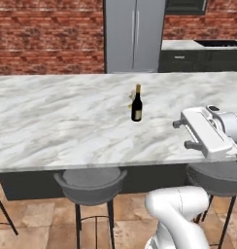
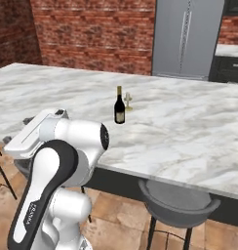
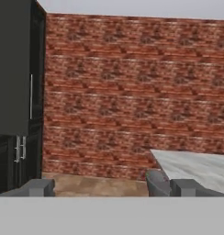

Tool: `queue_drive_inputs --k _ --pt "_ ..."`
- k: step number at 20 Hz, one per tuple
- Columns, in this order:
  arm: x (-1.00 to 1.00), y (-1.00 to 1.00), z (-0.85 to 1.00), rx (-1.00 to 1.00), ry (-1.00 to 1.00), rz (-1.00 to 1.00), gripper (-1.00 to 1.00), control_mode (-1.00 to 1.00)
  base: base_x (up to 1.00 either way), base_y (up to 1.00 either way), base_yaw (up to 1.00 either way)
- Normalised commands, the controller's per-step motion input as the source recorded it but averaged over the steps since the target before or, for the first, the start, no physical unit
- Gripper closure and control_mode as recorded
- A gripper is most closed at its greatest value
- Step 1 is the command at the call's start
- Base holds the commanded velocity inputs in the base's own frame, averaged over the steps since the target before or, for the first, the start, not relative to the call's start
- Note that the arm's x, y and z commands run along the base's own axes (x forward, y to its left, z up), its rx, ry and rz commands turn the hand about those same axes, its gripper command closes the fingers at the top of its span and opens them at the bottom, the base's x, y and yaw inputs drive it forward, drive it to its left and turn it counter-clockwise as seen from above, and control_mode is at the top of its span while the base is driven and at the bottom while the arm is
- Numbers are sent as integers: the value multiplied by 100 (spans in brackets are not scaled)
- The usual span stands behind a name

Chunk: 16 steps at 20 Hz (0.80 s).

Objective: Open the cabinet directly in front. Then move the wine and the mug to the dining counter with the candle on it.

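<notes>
The wine [image 1: 136, 104] [image 2: 119, 108] stands upright near the middle of the marble dining counter [image 1: 52, 121] [image 2: 189, 127]. The small gold candle [image 1: 131, 99] [image 2: 128, 101] stands close behind it. My gripper [image 1: 182, 134] hangs open and empty over the counter's front right edge, well right of the bottle and pointing left. In the hand view the gripper [image 3: 111, 188] faces a brick wall, with its fingertips [image 3: 38, 187] far apart. The tall black cabinet [image 3: 13, 92] with silver handles stands at that view's left edge. The mug is out of view.
Round grey stools [image 1: 90, 182] [image 1: 215, 177] [image 2: 177, 200] [image 3: 155, 181] stand along the counter's near side. A grey steel refrigerator [image 1: 135, 34] [image 2: 187, 36] stands against the far brick wall, with a dark kitchen counter [image 1: 203, 53] to its right.
</notes>
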Motion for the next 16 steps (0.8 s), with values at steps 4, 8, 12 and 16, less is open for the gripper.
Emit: queue_drive_inputs --k 4,8,12,16 --pt "0 0 0 0 0 0 -100 100 -89 -1 24" --pt "0 0 0 0 0 0 -100 100 -51 0 43" --pt "0 0 0 0 0 0 -100 100 -21 0 54" --pt "0 0 0 0 0 0 -100 100 0 0 52"
